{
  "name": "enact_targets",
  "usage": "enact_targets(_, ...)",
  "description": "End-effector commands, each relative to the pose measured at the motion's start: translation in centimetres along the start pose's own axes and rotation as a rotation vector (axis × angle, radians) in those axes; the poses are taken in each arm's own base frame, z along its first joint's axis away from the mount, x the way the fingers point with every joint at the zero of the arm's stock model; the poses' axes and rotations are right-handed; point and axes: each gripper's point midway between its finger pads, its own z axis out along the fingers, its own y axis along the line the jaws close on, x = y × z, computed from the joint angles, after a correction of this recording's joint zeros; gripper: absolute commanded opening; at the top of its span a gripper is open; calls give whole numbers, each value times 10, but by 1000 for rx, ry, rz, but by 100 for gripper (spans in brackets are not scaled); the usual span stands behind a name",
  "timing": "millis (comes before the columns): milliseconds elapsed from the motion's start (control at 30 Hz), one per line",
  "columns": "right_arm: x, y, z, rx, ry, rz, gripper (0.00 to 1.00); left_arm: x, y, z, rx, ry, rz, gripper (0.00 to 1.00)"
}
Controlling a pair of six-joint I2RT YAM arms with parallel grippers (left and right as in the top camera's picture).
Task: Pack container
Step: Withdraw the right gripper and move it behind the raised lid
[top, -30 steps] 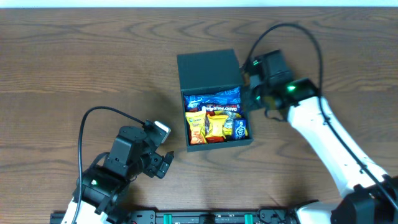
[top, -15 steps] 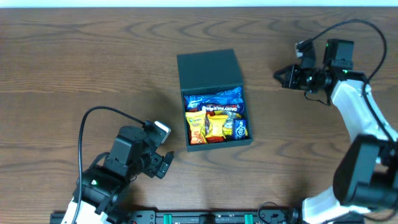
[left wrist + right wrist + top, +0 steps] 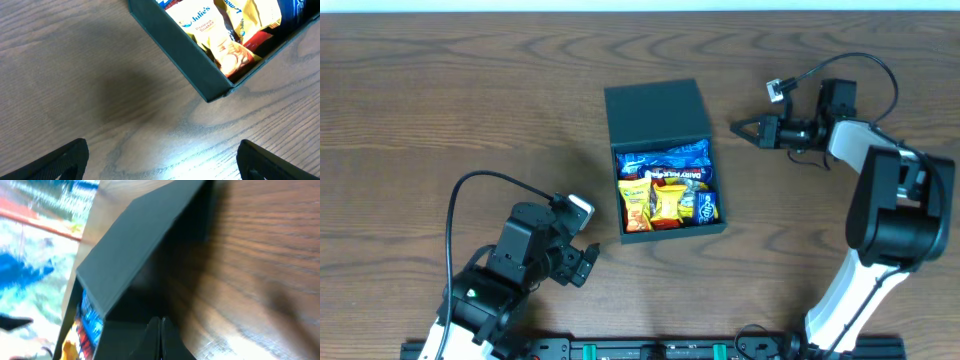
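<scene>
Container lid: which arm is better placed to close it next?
Probably right: the right hand points at the open lid from beside it; the left hand sits off the container's front corner, farther away.

Desk (image 3: 440,90): dark brown wood grain is seen across nearly the whole overhead view.
Far edge: a pale strip (image 3: 640,5) is seen along the top.
Light: a soft glare (image 3: 195,157) is reflected from the desk.
Beyond the desk: blurred blue, white and red patches (image 3: 35,235), not identifiable.
</scene>
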Motion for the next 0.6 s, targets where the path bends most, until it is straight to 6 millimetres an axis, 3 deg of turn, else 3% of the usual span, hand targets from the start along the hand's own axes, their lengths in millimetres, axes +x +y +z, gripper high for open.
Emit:
enact_targets(0,-20,-3,6,15,-11,99,1,2,1,0,-5,4,-8,95)
enact_targets(233,-43,-2,31,-4,12,224,1,2,1,0,-5,4,-8,95)
enact_targets(567,-15,-32,68,60,104,326,1,2,1,0,-5,4,-8,95)
